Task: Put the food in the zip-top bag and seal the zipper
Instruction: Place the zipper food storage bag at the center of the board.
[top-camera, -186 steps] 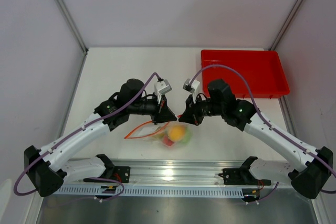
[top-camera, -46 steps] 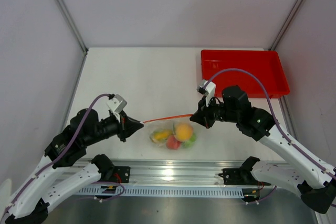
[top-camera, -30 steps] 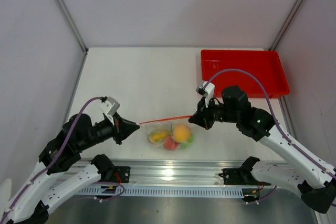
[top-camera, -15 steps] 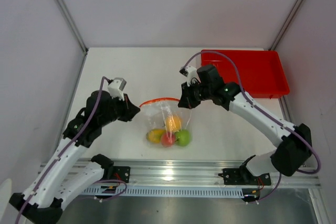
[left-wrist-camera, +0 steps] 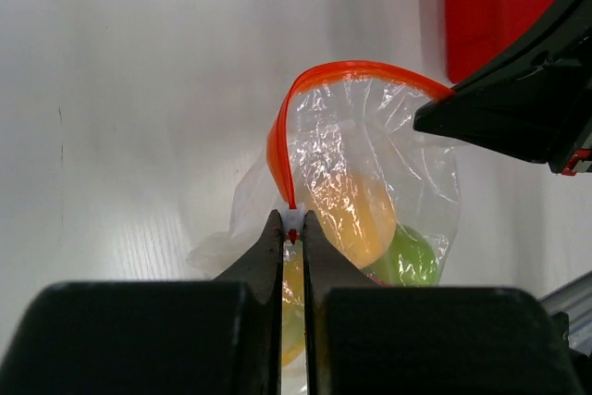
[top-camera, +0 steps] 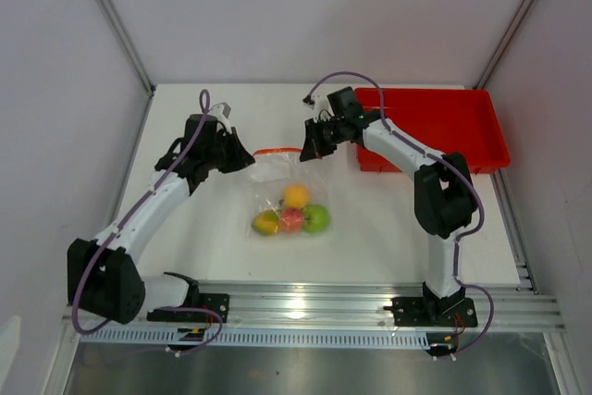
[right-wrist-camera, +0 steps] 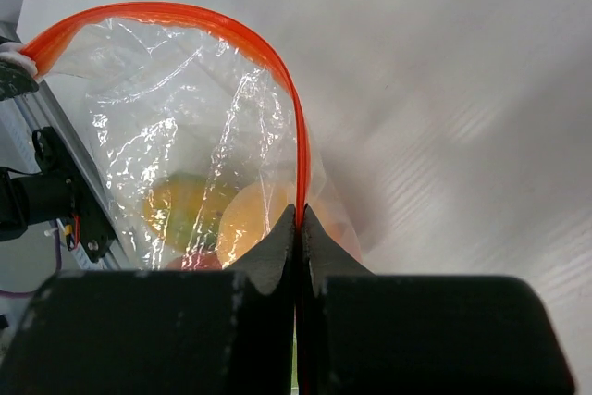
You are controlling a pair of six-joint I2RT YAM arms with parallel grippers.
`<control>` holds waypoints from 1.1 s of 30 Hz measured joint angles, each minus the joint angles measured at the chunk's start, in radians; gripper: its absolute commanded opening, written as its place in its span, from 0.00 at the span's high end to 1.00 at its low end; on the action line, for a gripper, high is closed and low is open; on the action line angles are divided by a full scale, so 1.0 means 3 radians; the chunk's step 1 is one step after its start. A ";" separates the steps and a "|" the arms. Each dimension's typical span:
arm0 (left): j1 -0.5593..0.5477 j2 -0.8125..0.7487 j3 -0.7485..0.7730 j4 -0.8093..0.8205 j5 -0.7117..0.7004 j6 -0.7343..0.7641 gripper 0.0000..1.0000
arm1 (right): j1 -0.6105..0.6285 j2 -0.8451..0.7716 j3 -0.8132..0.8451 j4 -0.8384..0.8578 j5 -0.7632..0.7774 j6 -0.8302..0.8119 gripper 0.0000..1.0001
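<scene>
Pinching opposite ends of the zipper (top-camera: pixel 276 150), left gripper (top-camera: pixel 246 159) and right gripper (top-camera: pixel 306 149) have carried the bag (top-camera: pixel 277 176), fruit (top-camera: pixel 294 211) inside, rearward, seemingly sealed.

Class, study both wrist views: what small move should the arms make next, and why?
Probably ease the arms slightly apart. The left gripper and right gripper are each shut on one end of the zipper, which bows in a slack arc, and the food sits inside the zip-top bag. Straightening the zipper would show whether it is sealed.
</scene>
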 measured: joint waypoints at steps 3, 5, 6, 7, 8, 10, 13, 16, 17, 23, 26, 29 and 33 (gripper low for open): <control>0.0042 0.0315 0.0109 0.0134 0.0017 -0.0041 0.99 | -0.0122 0.0332 0.0245 -0.0001 -0.0168 0.0004 1.00; 0.0074 0.0506 0.0210 0.0196 0.0034 -0.0053 0.99 | -0.0191 0.0525 0.0423 -0.0004 -0.0257 0.0005 1.00; 0.0102 0.0604 0.0271 0.0223 0.0056 -0.0055 1.00 | -0.0219 0.0598 0.0496 0.0000 -0.0287 0.0005 1.00; 0.0134 0.0702 0.0328 0.0267 0.0083 -0.0052 0.99 | -0.0251 0.0678 0.0582 -0.0001 -0.0333 0.0005 1.00; 0.0170 0.0797 0.0395 0.0299 0.0118 -0.0051 1.00 | -0.0278 0.0757 0.0665 -0.0003 -0.0371 0.0005 1.00; 0.0242 0.1005 0.0565 0.0310 0.0175 -0.0037 0.99 | -0.0322 0.0881 0.0819 0.0001 -0.0445 0.0004 1.00; 0.0323 0.1251 0.0748 0.0348 0.0230 -0.0019 0.99 | -0.0355 0.1017 0.0964 0.0017 -0.0532 0.0004 1.00; 0.0398 0.1442 0.0853 0.0371 0.0285 -0.0015 1.00 | -0.0379 0.1136 0.1064 0.0034 -0.0619 0.0004 1.00; 0.0418 0.1508 0.0895 0.0374 0.0304 -0.0014 0.99 | -0.0388 0.1175 0.1090 0.0034 -0.0637 0.0004 1.00; 0.0477 0.1834 0.1019 0.0402 0.0378 -0.0013 0.98 | -0.0422 0.1367 0.1155 0.0083 -0.0715 0.0005 1.00; 0.0479 0.1918 0.1030 0.0404 0.0378 -0.0014 0.99 | -0.0440 0.1432 0.1166 0.0095 -0.0730 0.0006 1.00; 0.0481 0.1986 0.1086 0.0393 0.0374 -0.0017 0.99 | -0.0449 0.1495 0.1231 0.0098 -0.0744 0.0006 0.96; 0.0482 0.2027 0.1130 0.0390 0.0350 -0.0023 0.88 | -0.0451 0.1593 0.1381 0.0093 -0.0752 0.0010 0.90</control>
